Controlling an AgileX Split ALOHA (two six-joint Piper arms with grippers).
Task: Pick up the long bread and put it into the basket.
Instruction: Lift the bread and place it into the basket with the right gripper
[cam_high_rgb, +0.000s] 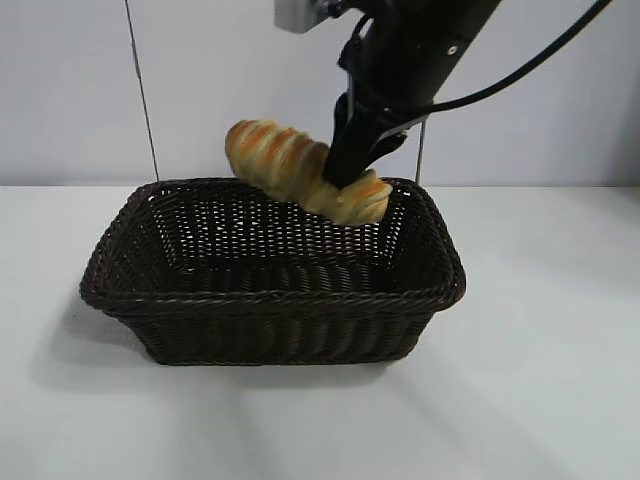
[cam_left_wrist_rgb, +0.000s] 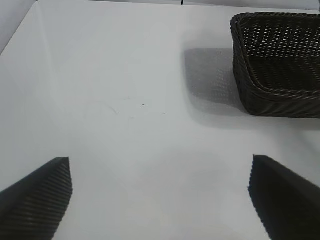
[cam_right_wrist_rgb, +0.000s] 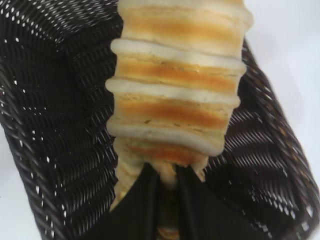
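The long bread (cam_high_rgb: 290, 165), golden-tan with orange-brown stripes, hangs tilted above the back right part of the basket (cam_high_rgb: 270, 300), a dark brown woven wicker basket. My right gripper (cam_high_rgb: 345, 175) is shut on the long bread near its lower end and holds it over the basket's inside. In the right wrist view the long bread (cam_right_wrist_rgb: 175, 85) fills the middle, pinched between the black fingers (cam_right_wrist_rgb: 140, 205), with the basket (cam_right_wrist_rgb: 55, 125) below it. My left gripper (cam_left_wrist_rgb: 160, 195) is open and empty above the bare table, off to the basket's (cam_left_wrist_rgb: 280, 65) side.
The white table (cam_high_rgb: 540, 380) surrounds the basket on all sides. A grey wall stands behind it. A thin dark pole (cam_high_rgb: 142, 90) rises at the back left. The right arm and its black cable (cam_high_rgb: 520, 65) come down from above.
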